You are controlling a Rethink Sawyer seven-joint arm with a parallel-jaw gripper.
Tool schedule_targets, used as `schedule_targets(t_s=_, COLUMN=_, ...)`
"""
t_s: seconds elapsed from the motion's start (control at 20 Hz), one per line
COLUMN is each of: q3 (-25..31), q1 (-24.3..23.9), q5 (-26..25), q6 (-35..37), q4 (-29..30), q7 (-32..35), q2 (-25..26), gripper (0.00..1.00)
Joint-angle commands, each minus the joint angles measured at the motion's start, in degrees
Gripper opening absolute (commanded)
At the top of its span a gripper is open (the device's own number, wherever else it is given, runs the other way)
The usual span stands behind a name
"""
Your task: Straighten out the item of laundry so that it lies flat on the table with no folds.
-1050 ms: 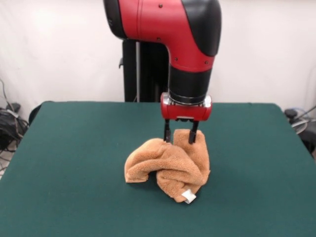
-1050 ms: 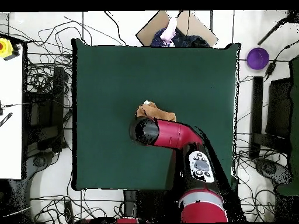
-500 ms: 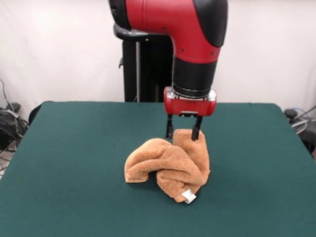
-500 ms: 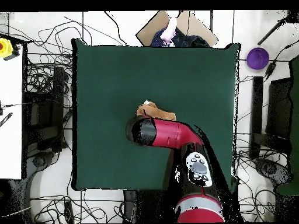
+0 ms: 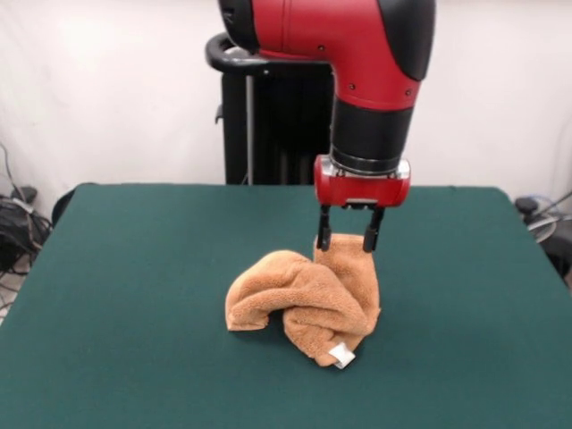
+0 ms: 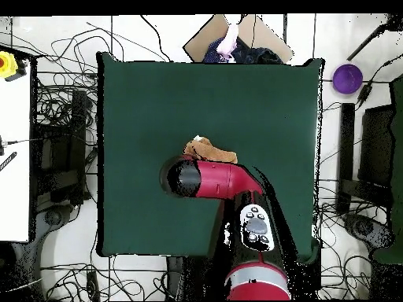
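Red-cuffed, the end effector (image 5: 349, 241) hangs with its two black fingers apart, their tips at the raised back fold of the towel but seemingly gripping nothing; the green tabletop (image 5: 134, 295) spreads wide on every side; the towel (image 5: 304, 299) sits bunched near its middle, rolled into thick lumps; its white tag (image 5: 341, 356) pokes out at the front corner. Flattening has barely begun by my judgement; the next move calls for pinching one loose edge or corner and drawing it outward, low over the tabletop.
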Motion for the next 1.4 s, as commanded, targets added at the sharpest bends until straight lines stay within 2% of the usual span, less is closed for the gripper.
schedule_targets(t_s=0.05, q3=2.3, q1=-0.2, q5=-1.4, q6=-1.3, q4=0.5, q7=6.5, q2=0.9, gripper=1.0)
schedule_targets(t_s=0.4, q3=3.1, q1=-0.5, q5=-0.8, q6=-0.9, q4=1.5, q7=6.5, q2=0.2, gripper=1.0)
schedule_targets(t_s=0.7, q3=1.4, q1=1.2, q5=-0.7, q6=0.3, q4=1.2, q7=7.8, q2=0.0, gripper=1.0)
schedule_targets(t_s=0.9, q3=3.4, q1=-1.0, q5=-3.3, q6=-2.0, q4=3.4, q7=3.9, q2=-1.8, gripper=1.0)
schedule_targets(t_s=1.15, q3=1.3, q1=1.6, q5=-1.6, q6=-2.4, q4=2.3, q7=8.7, q2=-0.9, gripper=1.0)
schedule_targets(t_s=1.4, q3=2.2, q1=2.1, q5=0.1, q6=-5.2, q4=3.0, q7=11.0, q2=-0.3, gripper=1.0)
